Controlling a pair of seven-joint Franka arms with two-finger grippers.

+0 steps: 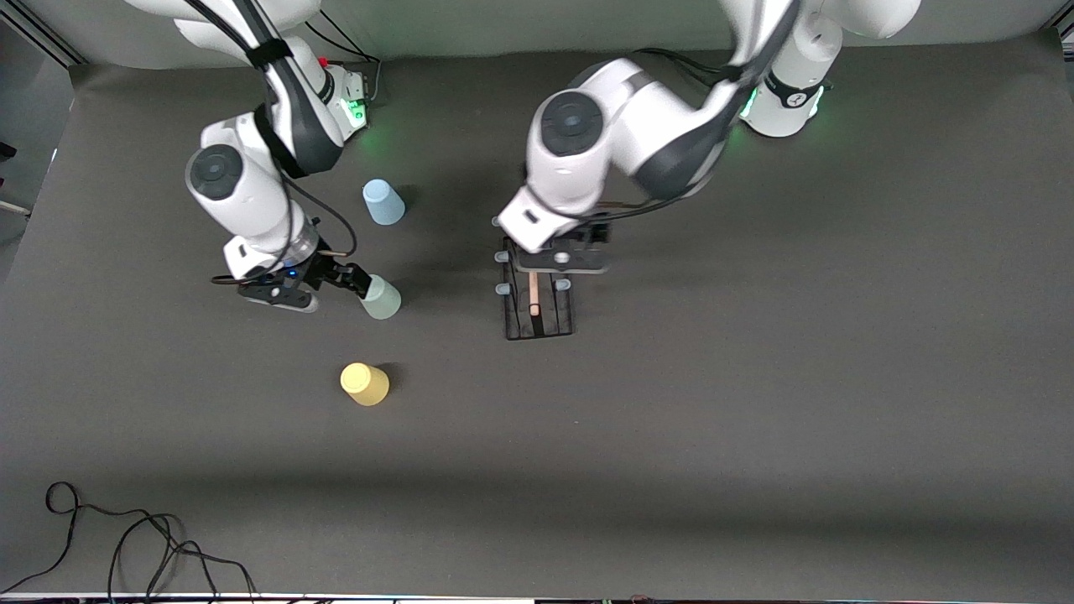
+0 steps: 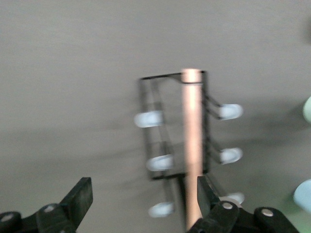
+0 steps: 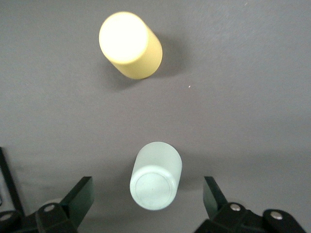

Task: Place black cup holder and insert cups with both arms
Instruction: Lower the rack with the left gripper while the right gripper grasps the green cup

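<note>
Black wire makes up the one cup holder (image 1: 538, 304), standing mid-table with its single wooden rod handle (image 2: 192, 145) and six blue-capped pegs (image 2: 230, 111). Three cups stand upside down toward the right arm's end: light blue (image 1: 383, 202) farthest from the front camera, pale green (image 3: 155, 176) between, yellow (image 3: 130, 44) nearest. Spread wide, the left gripper (image 2: 141, 196) hangs over the holder, one finger just beside the handle. Equally wide, the right gripper (image 3: 147, 196) hangs well above the green cup, gripping nothing.
</note>
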